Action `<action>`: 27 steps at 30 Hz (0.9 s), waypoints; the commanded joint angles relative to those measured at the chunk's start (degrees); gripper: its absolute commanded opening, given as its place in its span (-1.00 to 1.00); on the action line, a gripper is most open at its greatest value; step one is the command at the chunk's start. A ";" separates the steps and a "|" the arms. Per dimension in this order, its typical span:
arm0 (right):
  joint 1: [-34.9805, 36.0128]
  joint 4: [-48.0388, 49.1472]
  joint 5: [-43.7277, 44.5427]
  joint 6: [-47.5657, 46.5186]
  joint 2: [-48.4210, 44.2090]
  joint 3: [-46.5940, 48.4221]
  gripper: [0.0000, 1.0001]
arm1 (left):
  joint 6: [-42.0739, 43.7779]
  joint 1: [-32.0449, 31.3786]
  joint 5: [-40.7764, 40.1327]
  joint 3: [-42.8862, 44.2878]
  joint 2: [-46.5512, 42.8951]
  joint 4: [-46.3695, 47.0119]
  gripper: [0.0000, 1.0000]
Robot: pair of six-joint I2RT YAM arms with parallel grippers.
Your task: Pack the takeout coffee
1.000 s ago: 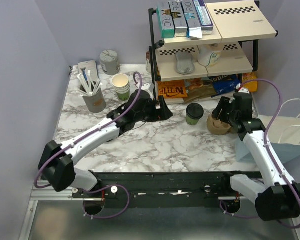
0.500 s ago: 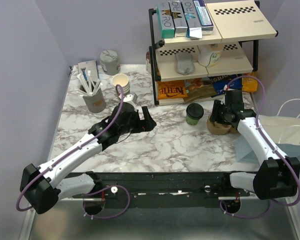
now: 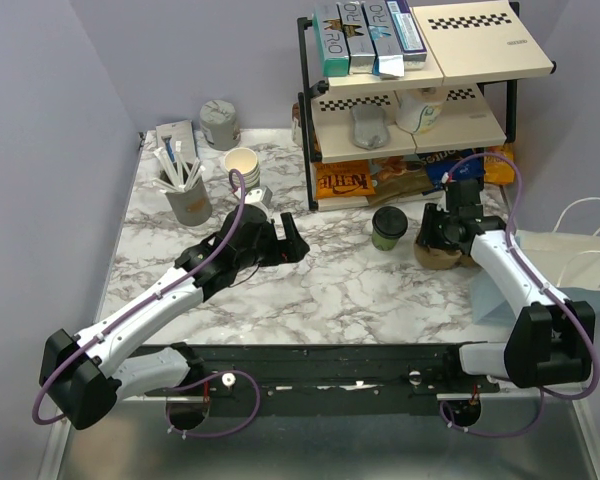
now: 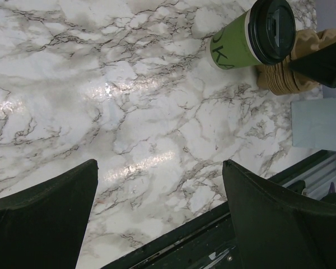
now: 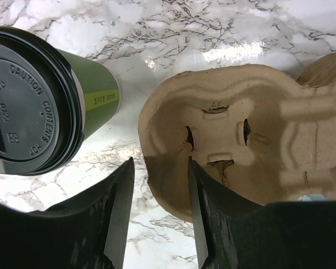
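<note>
The coffee point(image 3: 388, 227) stands lidded on the marble table point(image 3: 340, 290), just left of the cardboard cup carrier point(image 5: 241, 140) and not yet in it. The right gripper point(image 5: 159, 159) is half open astride the carrier's left rim, clamping nothing. The left gripper point(image 4: 159, 165), further left, is wide open and empty. Packing seems barely begun.

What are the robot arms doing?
They're packing a takeout coffee. The right gripper is at the cardboard cup tray, straddling its rim but not clamped on it. The coffee stands on the table right beside the tray, not in it yet. The left gripper hangs wide open over bare table, holding nothing.
</note>
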 commanded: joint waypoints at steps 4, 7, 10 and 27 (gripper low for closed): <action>-0.20 2.09 -1.46 0.82 -0.54 -1.58 -0.27 | 0.59 0.65 -0.49 -0.65 -0.30 -0.26 0.98; -0.12 2.09 -2.42 0.91 -1.85 -1.84 -0.27 | 0.42 0.65 -0.04 -0.65 0.14 0.18 0.98; -0.20 2.00 -2.78 1.26 -3.26 -2.28 -0.34 | 0.50 0.56 0.57 -0.73 0.41 0.53 0.98; -0.20 2.70 -2.52 0.74 -0.72 -0.79 -0.26 | 0.33 0.65 1.89 -0.38 2.34 1.94 0.98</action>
